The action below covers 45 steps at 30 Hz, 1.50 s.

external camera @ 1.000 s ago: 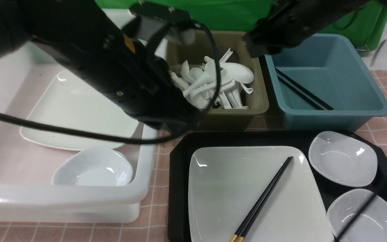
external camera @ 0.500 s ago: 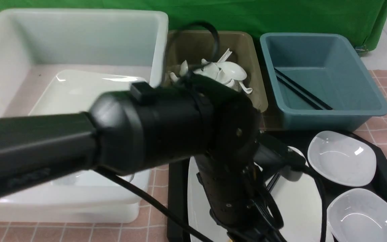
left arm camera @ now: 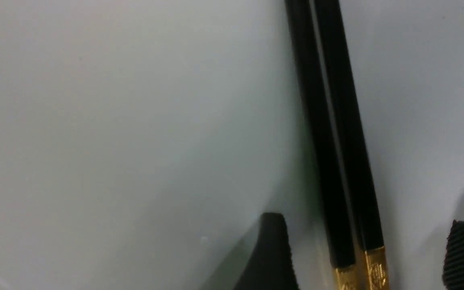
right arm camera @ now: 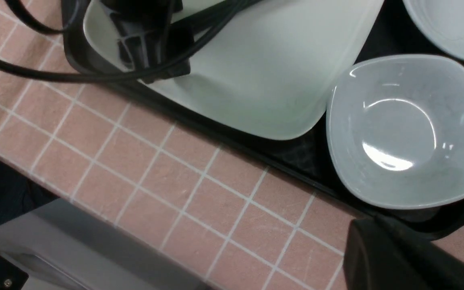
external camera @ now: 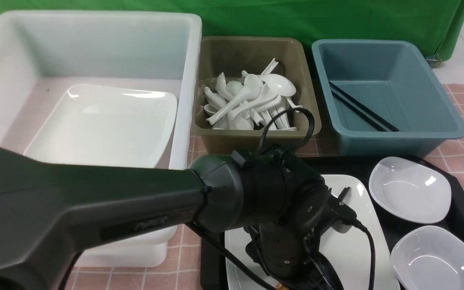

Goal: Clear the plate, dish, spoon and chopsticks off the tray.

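Chopsticks (left arm camera: 336, 141) lie side by side, touching, flat on the plate (external camera: 363, 245), which sits in the tray (external camera: 462, 215). Left gripper (left arm camera: 369, 255) is low over them with jaws wide apart, one of its fingers (left arm camera: 274, 253) on each side of the pair near the gold ends, nothing gripped yet. Straddling across the pair makes sense: closing should pinch both sticks together so they lift as one. Grabbing near the end rather than mid-length, I'd expect them to droop or pivot on the lift, so the close needs to be firm. The plate is glossy, so the sticks could skate if the pads land unevenly. Right gripper (right arm camera: 377, 251) is closed over the tablecloth (right arm camera: 175, 181) just off the tray's edge, nothing in it that I can see, well out of the left arm's way. Blue bin (external camera: 389, 84) behind the tray holds another black pair, so that's my likely drop. Two small dishes (external camera: 410, 189) sit on the tray's right side beside the plate. No spoon visible on the tray, only spoons in the brown bin (external camera: 256, 100). The plate can't go until the chopsticks are off it.
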{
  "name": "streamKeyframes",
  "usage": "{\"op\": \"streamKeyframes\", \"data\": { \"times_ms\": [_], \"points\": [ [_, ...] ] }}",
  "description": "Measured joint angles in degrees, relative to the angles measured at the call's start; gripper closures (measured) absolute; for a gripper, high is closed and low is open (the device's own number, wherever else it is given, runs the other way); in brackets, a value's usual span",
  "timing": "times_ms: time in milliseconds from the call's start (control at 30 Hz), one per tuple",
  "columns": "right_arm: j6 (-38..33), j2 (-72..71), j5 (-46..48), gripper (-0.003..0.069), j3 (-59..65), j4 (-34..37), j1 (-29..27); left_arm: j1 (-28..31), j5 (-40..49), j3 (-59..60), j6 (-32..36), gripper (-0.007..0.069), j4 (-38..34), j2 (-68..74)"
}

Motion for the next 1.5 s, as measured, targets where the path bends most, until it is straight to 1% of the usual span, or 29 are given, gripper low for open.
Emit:
{"op": "streamKeyframes", "data": {
  "times_ms": [100, 133, 167, 200, 233, 267, 400, 533, 700, 733, 767, 800, 867, 1033, 1100, 1167, 1200, 1233, 1267, 1400, 1433, 1467, 1500],
  "points": [
    [0.0, -0.16, 0.0, 0.0629, 0.0, 0.0, 0.0, 0.04, -0.01, -0.43, -0.8, 0.0245, 0.97, 0.38],
    [0.0, -0.16, 0.0, 0.0629, 0.0, 0.0, 0.0, 0.04, -0.01, -0.43, -0.8, 0.0256, 1.03, 0.45],
    [0.0, -0.16, 0.0, 0.0629, 0.0, 0.0, 0.0, 0.04, 0.39, -0.67, -0.8, 0.037, 1.33, 0.59],
    [0.0, -0.16, 0.0, 0.0629, 0.0, 0.0, 0.0, 0.04, 1.05, -0.96, -0.85, 0.0444, 1.4, 0.67],
    [0.0, -0.16, 0.0, 0.0629, 0.0, 0.0, 0.0, 0.04, 1.37, -1.13, -1.0, 0.0473, 1.48, 0.74],
    [0.0, -0.16, 0.0, 0.0629, 0.0, 0.0, 0.0, 0.04, 2.31, -1.85, -0.98, 0.0533, 1.42, 0.88],
    [0.0, -0.16, -0.02, 0.0629, 0.0, 0.0, 0.0, 0.04, 7.36, -5.15, -0.98, 0.0537, 1.24, 0.5],
    [0.0, -0.16, -0.07, 0.0629, 0.0, 0.0, 0.0, 0.04, 10.06, -9.22, -0.98, 0.0537, 0.37, -1.26],
    [0.0, -0.16, -0.17, 0.0629, 0.0, 0.0, 0.0, 0.04, 16.18, -22.25, -0.98, 0.0537, 1.09, -3.08],
    [0.0, -0.16, -0.17, 0.0629, 0.0, 0.0, 0.0, 0.04, 16.38, -22.78, -0.98, 0.0537, 1.22, -3.08],
    [0.0, -0.16, -0.22, 0.0629, 0.0, 0.0, 0.0, 0.04, 17.59, -26.55, -0.98, 0.0537, 2.19, -2.29],
    [0.0, -0.16, -0.22, 0.0629, 0.0, 0.0, 0.0, 0.04, 17.98, -27.7, -0.98, 0.0537, 2.6, -1.96],
    [0.0, -0.16, -0.49, 0.0629, 0.0, 0.0, 0.0, 0.29, 20.21, -35.25, -0.98, 0.0537, 4.94, 1.26],
    [0.06, -0.16, -1.61, 0.0629, 0.0, 0.0, 0.0, 3.22, 20.79, -47.12, -1.16, 0.0537, 5.23, 8.99],
    [0.12, -0.16, -1.95, 0.0629, 0.0, 0.0, 0.0, 5.35, 20.6, -52.27, -2.47, 0.0537, 4.84, 12.52],
    [0.12, -0.16, -2.21, 0.0629, 0.0, 0.0, 0.0, 6.3, 19.51, -54.15, -2.71, 0.0537, 4.25, 14.06],
    [0.23, -0.16, -2.66, 0.0629, 0.0, 0.0, 0.0, 7.47, 15.92, -57.13, -3.14, 0.0537, 2.89, 15.91],
    [0.23, -0.16, -2.66, 0.0629, 0.0, 0.0, 0.0, 7.59, 15.92, -57.13, -3.14, 0.0537, 2.73, 16.1],
    [0.23, -0.16, -3.13, 0.0629, 0.0, 0.0, 0.0, 8.24, 10.7, -58.4, -3.14, 0.0537, 1.85, 16.97],
    [0.23, -0.16, -4.89, 0.0629, 0.0, 0.11, 0.0, 9.0, -4.21, -59.24, -2.26, 0.0537, 1.1, 18.61],
    [0.23, -0.16, -5.14, 0.0629, 0.0, 0.17, 0.0, 9.01, -5.71, -59.25, -2.11, 0.0537, 1.13, 18.82],
    [0.23, -0.16, -5.77, 0.0629, 0.0, 0.6, 0.0, 9.07, -11.73, -59.28, -1.61, 0.0537, 1.14, 19.84],
    [0.23, -0.16, -5.77, 0.0629, 0.0, 0.6, 0.0, 9.07, -11.73, -59.28, -1.6, 0.0537, 1.15, 19.97]
  ]
}}
